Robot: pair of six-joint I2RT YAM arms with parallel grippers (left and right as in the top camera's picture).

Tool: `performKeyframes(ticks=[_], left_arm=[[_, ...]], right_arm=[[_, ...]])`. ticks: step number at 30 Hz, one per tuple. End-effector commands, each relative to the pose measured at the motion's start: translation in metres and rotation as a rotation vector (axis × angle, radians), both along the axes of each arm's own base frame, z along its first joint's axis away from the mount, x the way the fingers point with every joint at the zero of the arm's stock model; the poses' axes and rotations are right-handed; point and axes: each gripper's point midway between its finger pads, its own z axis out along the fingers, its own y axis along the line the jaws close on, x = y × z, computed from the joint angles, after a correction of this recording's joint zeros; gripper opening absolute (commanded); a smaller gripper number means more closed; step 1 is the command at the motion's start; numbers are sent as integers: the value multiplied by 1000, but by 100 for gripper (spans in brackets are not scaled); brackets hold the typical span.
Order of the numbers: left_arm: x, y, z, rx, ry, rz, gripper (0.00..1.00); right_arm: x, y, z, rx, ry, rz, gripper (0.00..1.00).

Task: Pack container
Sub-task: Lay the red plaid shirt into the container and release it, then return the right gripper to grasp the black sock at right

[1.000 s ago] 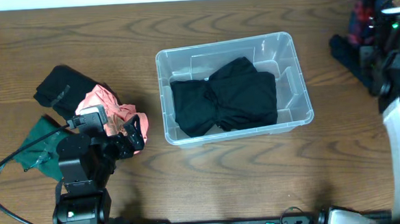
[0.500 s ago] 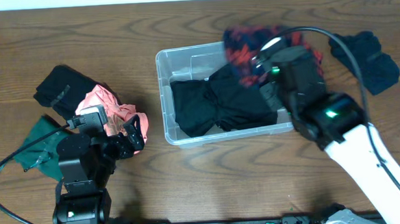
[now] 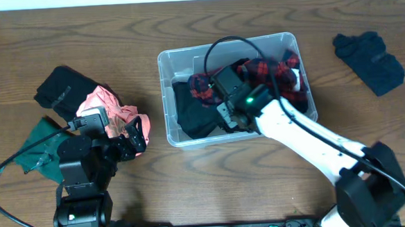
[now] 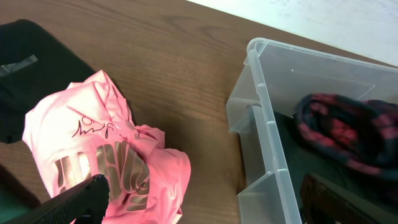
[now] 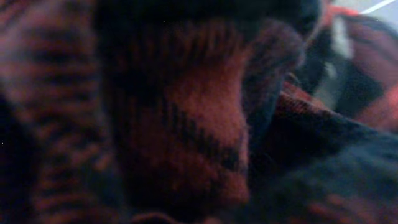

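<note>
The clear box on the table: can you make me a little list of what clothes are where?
box: clear plastic, middle of the table
inside box: black garment, red-and-black checked cloth on top
right arm: reaching into the box
left of box: pink shirt, black bundle, green cloth
right of box: dark cloth
left gripper: open, by the pink shirt

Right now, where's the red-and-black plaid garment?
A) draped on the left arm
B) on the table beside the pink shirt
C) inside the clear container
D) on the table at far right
C: the overhead view shows the plaid garment lying in the container, on top of the black clothing.
</note>
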Motion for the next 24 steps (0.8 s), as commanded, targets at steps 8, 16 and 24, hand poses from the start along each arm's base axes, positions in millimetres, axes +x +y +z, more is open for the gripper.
performKeyframes(ticks=[8,16,24], left_arm=[[2,-3,12,-6,-27,-14,98],[2,-3,12,-6,-27,-14,98],[2,-3,12,-6,-27,-14,98]], right_arm=[[25,12,77,68,-228,2,94],[50,-56,185,162,-495,-129,50],[59,-103,100,159,-217,-331,1]])
